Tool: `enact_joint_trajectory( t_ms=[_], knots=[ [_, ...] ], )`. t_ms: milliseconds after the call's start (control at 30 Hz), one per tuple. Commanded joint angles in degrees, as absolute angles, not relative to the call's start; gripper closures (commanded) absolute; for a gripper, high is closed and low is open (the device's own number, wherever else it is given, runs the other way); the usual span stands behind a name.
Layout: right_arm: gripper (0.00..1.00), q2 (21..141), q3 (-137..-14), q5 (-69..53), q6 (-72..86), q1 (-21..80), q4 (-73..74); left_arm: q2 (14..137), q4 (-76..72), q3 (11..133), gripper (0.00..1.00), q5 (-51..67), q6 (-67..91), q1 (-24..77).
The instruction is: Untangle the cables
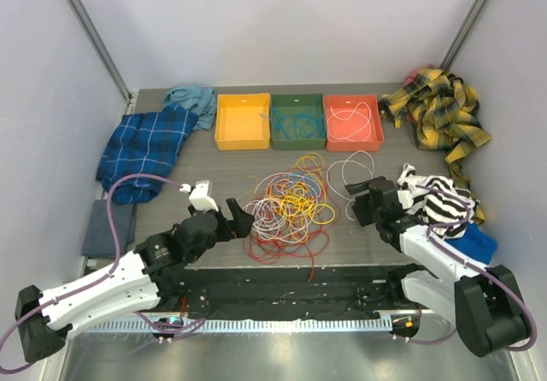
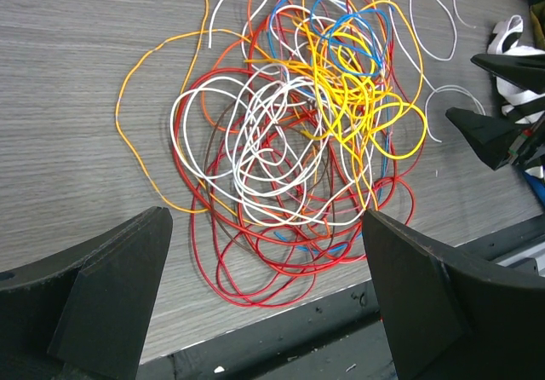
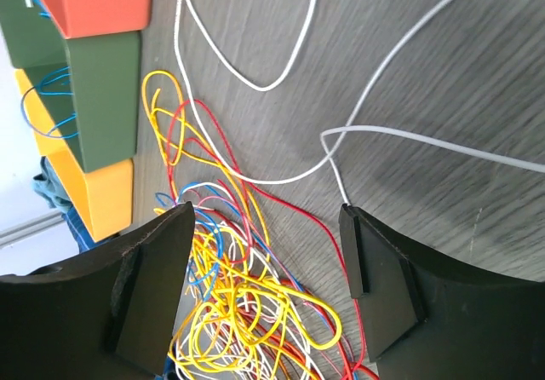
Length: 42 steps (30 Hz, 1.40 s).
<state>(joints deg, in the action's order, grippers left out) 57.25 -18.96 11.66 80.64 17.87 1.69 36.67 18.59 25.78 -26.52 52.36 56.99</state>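
Cables, main heap: red, orange, yellow, white and blue loops lying mid-table toward the near edge, between the two arms. Condition: tangled, with most strands crossing one another. Yellow is bunched on the heap's right side and red rings the side toward the near edge.

Item, bins in a row along the far edge:
- green bin: holds blue cables.
- red bin: holds a white cable.
- yellow bin: no cable that I can make out.

Item, white loops: loose on the table just to the right of the heap, only barely overlapping it, not binned.

Item, left jaws: on the left arm, spread wide and gripping nothing, poised at the heap's near-left side.

Item, right jaws: on the right arm, open and gripping nothing, low over the table by the white loops. One strand end lies just beside a finger; I cannot tell whether it touches.

Assessment: a small share looks done, namely the few strands in the bins and the white loops set apart. The bulk remains. The whole coloured heap has yet to be pulled apart, and neither arm has hold of a strand.
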Motion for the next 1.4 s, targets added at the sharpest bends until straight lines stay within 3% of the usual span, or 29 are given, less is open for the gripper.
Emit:
enact_joint_trajectory(
  t_ms=[0,367,667,900,1100,1367],
  knots=[
    [0.23,60.81,-18.63,13.09,83.06,18.19,-1.65,37.88,15.2,26.01,0.0,-25.67,53.09,57.22],
    [0.23,73.03,-21.7,15.55,85.08,17.67,-3.96,36.39,15.91,25.22,0.0,-26.98,53.35,57.22],
    [0.32,82.62,-40.22,18.8,69.9,17.84,11.49,36.83,18.28,26.19,0.0,-28.21,53.0,57.22],
    [0.29,79.54,-53.78,31.63,51.08,19.69,26.87,35.77,17.41,25.23,0.0,-28.21,53.09,57.22],
    [0.29,79.19,-58.27,37.43,38.62,19.86,29.89,36.91,17.4,25.67,0.0,-27.16,53.26,57.3],
    [0.19,88.07,-61.01,29.55,37.79,19.69,36.66,36.65,16.87,25.31,0.0,-26.19,53.7,57.22]
  ],
)
